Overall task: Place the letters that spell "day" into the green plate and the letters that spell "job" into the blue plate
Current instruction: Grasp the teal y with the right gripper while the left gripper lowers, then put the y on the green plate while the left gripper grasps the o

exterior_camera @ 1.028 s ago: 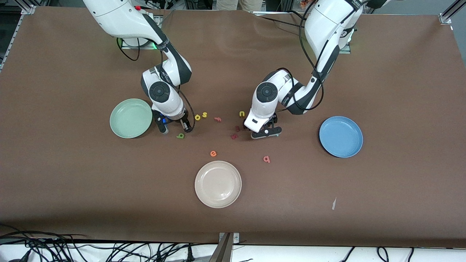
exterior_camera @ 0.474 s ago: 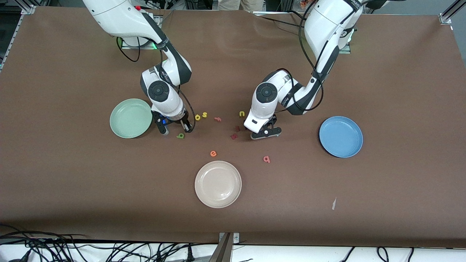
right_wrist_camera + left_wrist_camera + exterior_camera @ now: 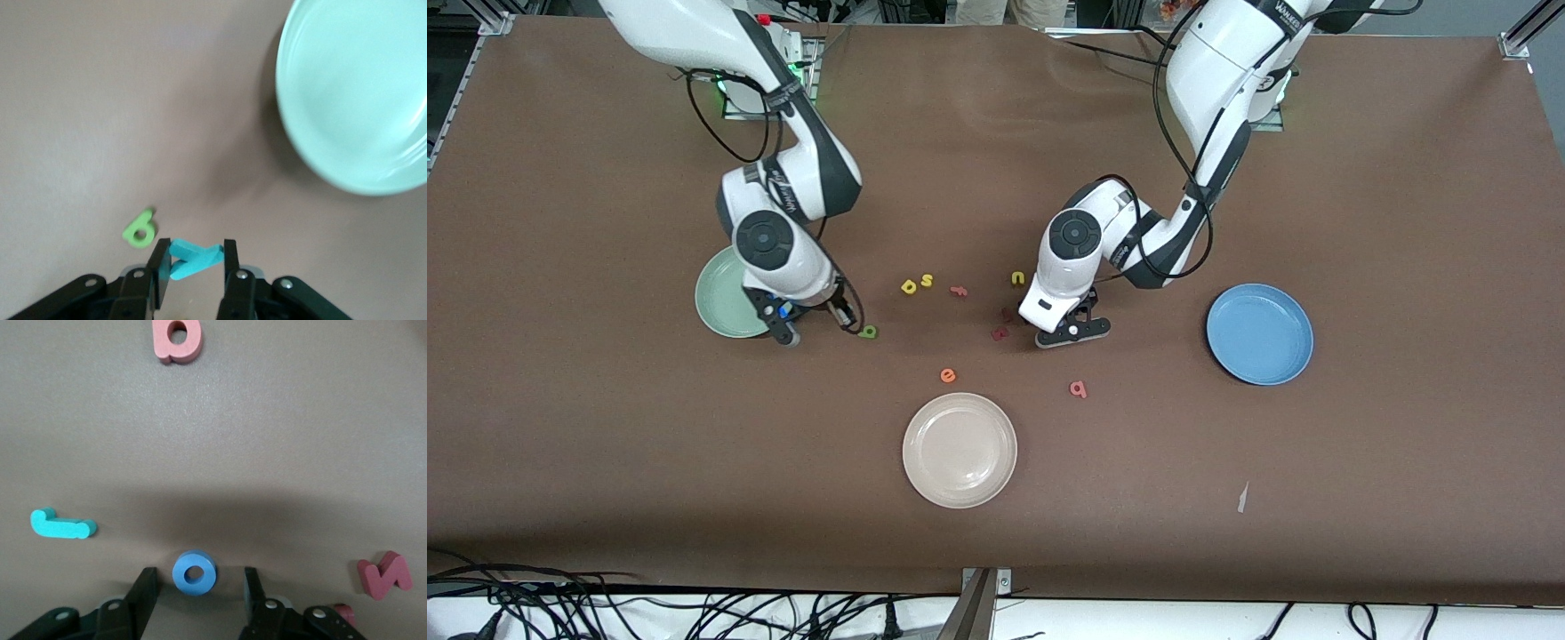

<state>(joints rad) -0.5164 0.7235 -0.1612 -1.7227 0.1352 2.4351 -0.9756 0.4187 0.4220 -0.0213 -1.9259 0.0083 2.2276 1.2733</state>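
Front view puts the cream plate (image 3: 959, 450) nearest on the desk (image 3: 1405, 222), with the salmon b (image 3: 1078, 388) and an orange e (image 3: 948, 375) just past it. Next comes the dark green d (image 3: 868, 332), lying beside the right end effector (image 3: 818, 327), which hangs over the desk by the green plate (image 3: 710, 302); the right wrist view shows its fingers (image 3: 159, 267) pinched on the teal y (image 3: 193, 259), lifted clear of the desk. Toward the left arm's end, the left end effector (image 3: 1072, 333) is low at the desk, part open, its fingers (image 3: 143, 587) astride the blue o (image 3: 194, 573) without touching it; the teal j (image 3: 62, 525) lies near. Dark red letters (image 3: 1000, 333) sit beside it. The blue plate (image 3: 1260, 333) holds nothing. Farthest lie the yellow a (image 3: 909, 286), a yellow s (image 3: 927, 280), a pink f (image 3: 959, 290) and a yellow u (image 3: 1017, 278).
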